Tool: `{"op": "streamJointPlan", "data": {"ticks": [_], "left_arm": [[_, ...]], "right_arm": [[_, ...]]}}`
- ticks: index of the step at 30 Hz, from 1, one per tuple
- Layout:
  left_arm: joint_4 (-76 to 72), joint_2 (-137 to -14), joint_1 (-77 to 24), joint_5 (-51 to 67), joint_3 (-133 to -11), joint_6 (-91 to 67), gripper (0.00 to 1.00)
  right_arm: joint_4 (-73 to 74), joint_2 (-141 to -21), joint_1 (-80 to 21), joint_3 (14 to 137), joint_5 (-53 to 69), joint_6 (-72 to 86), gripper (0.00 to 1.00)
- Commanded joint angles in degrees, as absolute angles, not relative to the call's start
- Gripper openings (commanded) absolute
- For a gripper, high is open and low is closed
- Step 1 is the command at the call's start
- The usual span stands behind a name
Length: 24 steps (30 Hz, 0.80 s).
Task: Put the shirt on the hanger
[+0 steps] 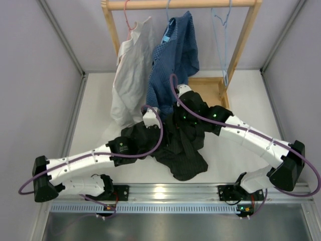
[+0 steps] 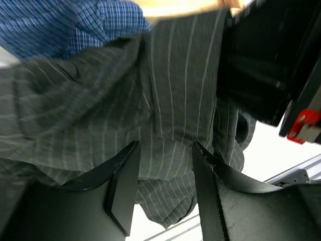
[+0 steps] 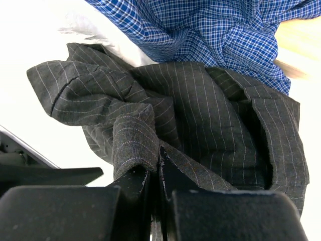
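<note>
The shirt is off the rail; it lies in a dark crumpled heap on the table, between the two arms and just in front of the wooden rack. Its upper part is drawn up toward the arms' wrists, and a loose tail of it spreads toward the near edge.

The right tool is clenched on the shirt; in its wrist view the two fingers meet with a narrow fold of the fine-striped cloth pressed between them, and the rest of the garment bunches beyond, collar and placket turned over.

The left tool stands with its fingers parted; the dark cloth lies across the gap just past the tips, and no pinch shows there – released, as far as its own camera shows. The black housing of the right arm fills the upper right of that view, close against the fabric.

The hanger hangs bare by its hook from the right end of the rail, well apart from the shirt. On the same rail hangs a blue checked shirt at the middle, its hem reaching down close to the dark heap; a white shirt hangs to its left on a pink hanger – its lower end comes down to the table.
</note>
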<state>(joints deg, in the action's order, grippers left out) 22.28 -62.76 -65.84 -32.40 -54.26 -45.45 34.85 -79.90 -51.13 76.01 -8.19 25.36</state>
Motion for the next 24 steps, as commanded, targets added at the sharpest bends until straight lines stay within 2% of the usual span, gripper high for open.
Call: {"op": "streamJointPlan", "data": {"ticks": [1, 18, 20, 21, 22, 23, 24], "left_arm": [[17.7, -63.9, -69.4, -39.1, -54.2, -49.6, 0.49], [4.7, -71.4, -70.7, -44.7, -51.4, -51.0, 0.52], [4.0, -71.9, -70.6, -45.3, -51.4, -50.6, 0.41], [4.0, -72.0, -70.6, -45.6, -51.4, -50.5, 0.32], [4.1, -72.0, -70.6, -45.8, -51.3, -50.3, 0.07], [4.9, -71.6, -70.6, -45.5, -51.7, -49.8, 0.0], [6.1, -71.0, -70.7, -45.1, -51.9, -49.4, 0.0]], "right_arm": [[36.0, -79.8, -50.6, 78.7, -9.1, 26.3, 0.0], [35.6, -79.3, -50.7, 77.6, -5.5, 25.2, 0.0], [35.6, -78.9, -50.6, 77.5, -5.6, 25.1, 0.0], [35.6, -78.8, -50.6, 77.3, -5.8, 25.0, 0.0], [35.6, -78.6, -50.5, 77.1, -6.0, 24.7, 0.0], [35.7, -78.4, -50.2, 76.6, -6.0, 24.4, 0.0], [35.8, -78.3, -49.8, 76.2, -5.7, 24.2, 0.0]]}}
